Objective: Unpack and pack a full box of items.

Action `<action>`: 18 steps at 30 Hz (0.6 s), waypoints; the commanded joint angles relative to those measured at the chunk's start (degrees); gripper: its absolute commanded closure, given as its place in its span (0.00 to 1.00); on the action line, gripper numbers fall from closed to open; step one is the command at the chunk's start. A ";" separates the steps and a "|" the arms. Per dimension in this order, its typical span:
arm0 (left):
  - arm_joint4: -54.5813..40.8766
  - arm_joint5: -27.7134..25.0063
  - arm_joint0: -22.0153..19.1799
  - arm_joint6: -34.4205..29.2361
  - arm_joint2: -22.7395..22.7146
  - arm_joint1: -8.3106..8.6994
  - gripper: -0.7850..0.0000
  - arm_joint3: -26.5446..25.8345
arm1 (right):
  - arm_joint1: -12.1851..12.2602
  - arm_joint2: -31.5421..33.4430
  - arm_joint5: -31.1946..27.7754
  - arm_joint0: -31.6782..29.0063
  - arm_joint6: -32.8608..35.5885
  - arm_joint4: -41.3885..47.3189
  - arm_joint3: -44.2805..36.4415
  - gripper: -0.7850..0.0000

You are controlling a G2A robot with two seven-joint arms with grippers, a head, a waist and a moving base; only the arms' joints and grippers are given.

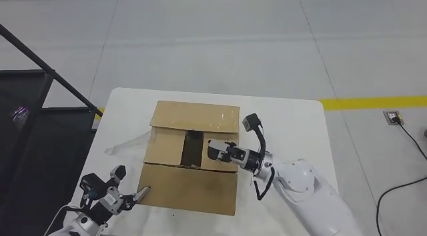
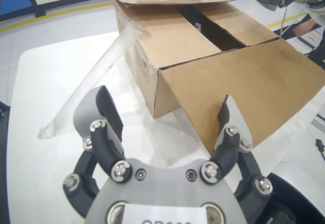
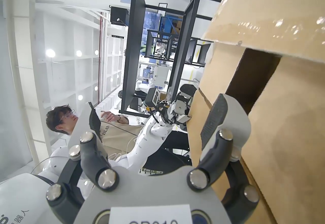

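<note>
The cardboard box [image 1: 193, 206] stands mid-table with its outer flaps open. Its two inner flaps lie nearly flat with a dark gap [image 1: 193, 148] between them; the contents are hidden. My right gripper [image 1: 212, 149] hovers open over the inner flap beside that gap. In the right wrist view the right gripper [image 3: 156, 113] has one finger [image 3: 215, 118] in front of the cardboard [image 3: 284, 120]. My left gripper [image 1: 141, 193] is open at the box's near left corner. In the left wrist view the left gripper [image 2: 165, 100] holds nothing, and the near outer flap [image 2: 248, 87] reaches out towards one fingertip.
A peeled strip of clear tape [image 2: 101, 70] hangs from the box's left side down to the white table [image 2: 50, 159], also seen from above as the tape strip [image 1: 127, 144]. Bare table [image 1: 293, 123] lies right of and behind the box. A black frame [image 1: 27, 56] stands at far left.
</note>
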 commanded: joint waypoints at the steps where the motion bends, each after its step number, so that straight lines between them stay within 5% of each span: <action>1: -0.62 0.30 -0.03 -0.20 0.20 0.00 0.00 0.10 | -0.01 -0.23 2.99 0.76 3.07 0.54 0.59 0.00; 11: -1.91 -0.23 -0.31 -0.15 0.61 0.21 0.00 0.44 | -1.11 -1.38 11.70 3.37 1.26 2.07 3.71 0.00; 18: -1.69 -0.04 -0.36 -0.36 0.89 0.36 0.00 0.40 | -2.37 -1.37 11.63 4.35 -8.94 1.97 6.79 0.00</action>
